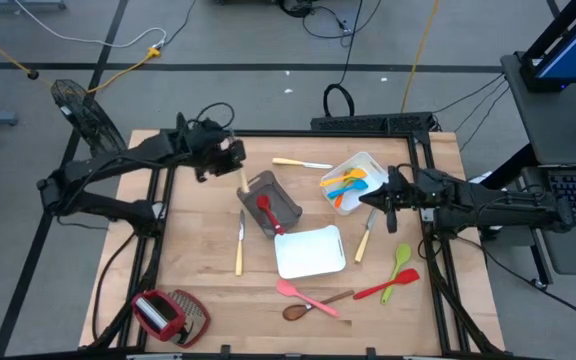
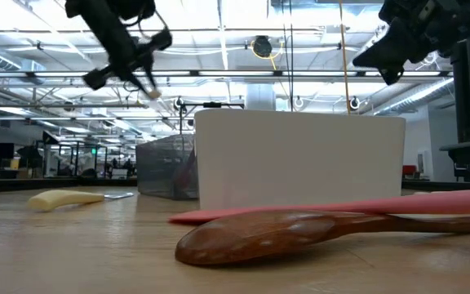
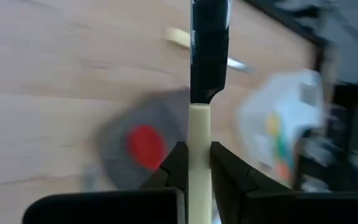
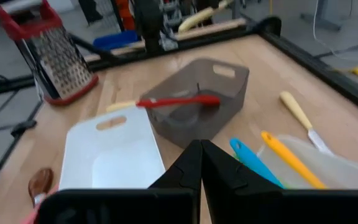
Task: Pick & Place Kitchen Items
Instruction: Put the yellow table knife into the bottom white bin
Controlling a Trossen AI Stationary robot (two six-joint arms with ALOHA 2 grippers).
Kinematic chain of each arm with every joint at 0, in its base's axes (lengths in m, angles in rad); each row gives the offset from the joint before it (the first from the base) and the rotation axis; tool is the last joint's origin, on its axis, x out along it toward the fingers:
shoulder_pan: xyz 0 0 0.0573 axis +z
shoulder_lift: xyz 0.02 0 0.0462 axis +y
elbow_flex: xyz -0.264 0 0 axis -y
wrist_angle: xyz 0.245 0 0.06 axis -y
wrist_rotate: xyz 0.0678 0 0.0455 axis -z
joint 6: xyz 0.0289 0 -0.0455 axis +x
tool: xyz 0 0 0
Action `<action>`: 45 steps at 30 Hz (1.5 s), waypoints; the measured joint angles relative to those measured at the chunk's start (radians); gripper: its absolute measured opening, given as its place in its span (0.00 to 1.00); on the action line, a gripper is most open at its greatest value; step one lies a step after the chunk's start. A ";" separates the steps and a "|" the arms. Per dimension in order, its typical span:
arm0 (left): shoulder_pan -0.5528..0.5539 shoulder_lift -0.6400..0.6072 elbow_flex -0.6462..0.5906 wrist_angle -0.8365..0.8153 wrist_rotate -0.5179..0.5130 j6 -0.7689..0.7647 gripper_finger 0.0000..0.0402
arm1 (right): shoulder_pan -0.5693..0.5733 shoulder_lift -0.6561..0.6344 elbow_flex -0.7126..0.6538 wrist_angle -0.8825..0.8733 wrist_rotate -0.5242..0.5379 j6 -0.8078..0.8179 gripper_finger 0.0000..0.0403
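My left gripper (image 1: 234,163) hangs above the far left corner of the grey bin (image 1: 280,205), shut on a knife (image 3: 207,50) with a pale handle and a dark blade. A red utensil (image 1: 265,212) lies in the bin. My right gripper (image 4: 201,160) is shut and empty, in the air beside the far white tray (image 1: 368,165), which holds blue, orange and yellow utensils (image 1: 346,185). Pale-handled knives (image 1: 239,245) (image 1: 302,163) (image 1: 363,242), a green spatula (image 1: 400,262), a red spoon (image 1: 388,288), a pink utensil (image 1: 303,294) and a wooden spoon (image 1: 308,308) lie on the table. My left gripper pinches the knife's pale handle (image 3: 197,134) between its two fingers (image 3: 178,167). The knife lies along the fingers, with the pale handle reaching out past the fingertips. It is lifted clear, over the grey bin.
An empty white tray (image 1: 310,252) lies at the middle of the table, right of the near knife. A red grater with wire mesh (image 1: 168,315) lies at the near left corner. Bare wood lies along the left side and the near edge.
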State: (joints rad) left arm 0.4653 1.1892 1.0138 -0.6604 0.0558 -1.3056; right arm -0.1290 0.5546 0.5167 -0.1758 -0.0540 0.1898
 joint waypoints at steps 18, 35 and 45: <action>-0.241 0.024 0.001 0.407 -0.062 -0.085 0.09 | 0.000 0.010 0.000 0.085 -0.001 0.000 0.00; -0.408 0.178 0.009 0.671 -0.035 -0.062 0.09 | 0.000 0.220 0.000 0.432 -0.083 0.008 0.08; -0.509 0.190 0.006 0.702 0.004 -0.017 0.09 | 0.000 0.242 0.000 0.467 -0.080 0.012 0.12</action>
State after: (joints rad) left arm -0.0433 1.3796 1.0203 0.0414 0.0602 -1.3227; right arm -0.1287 0.7962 0.5171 0.2913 -0.1343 0.2014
